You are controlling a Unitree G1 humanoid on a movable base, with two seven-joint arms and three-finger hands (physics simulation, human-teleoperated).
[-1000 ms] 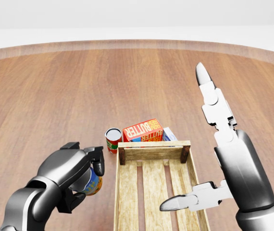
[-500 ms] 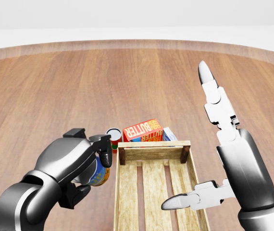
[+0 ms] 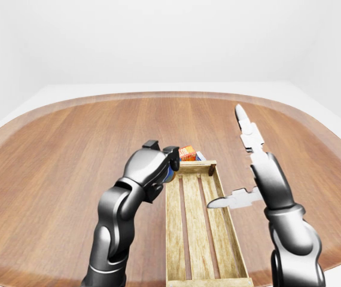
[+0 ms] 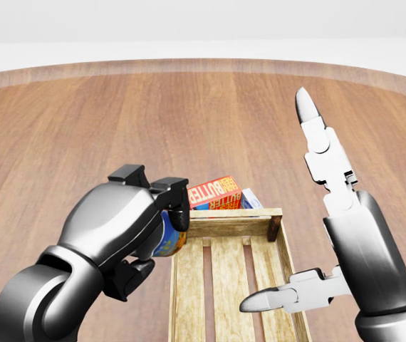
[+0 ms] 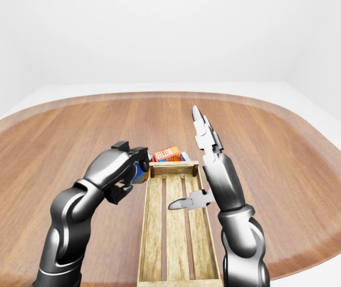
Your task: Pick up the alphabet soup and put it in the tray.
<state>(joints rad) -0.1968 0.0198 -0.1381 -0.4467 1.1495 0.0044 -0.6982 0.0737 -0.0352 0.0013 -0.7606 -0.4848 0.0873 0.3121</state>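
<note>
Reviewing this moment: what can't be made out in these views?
- Soup can: the left hand covers most of it in all views, so its label cannot be read.
- Butter box: its lower part sits behind the tray wall.
- Blue-and-white item beside the box: mostly hidden by box and tray, identity unclear.
- Tray: its bottom end is cut off in the head view.
- Right hand: open, holding nothing.

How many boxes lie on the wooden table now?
2: a red butter box beside the wooden slatted tray's top end in the head view, and a blue-white box right of it. Others may be hidden.
</note>
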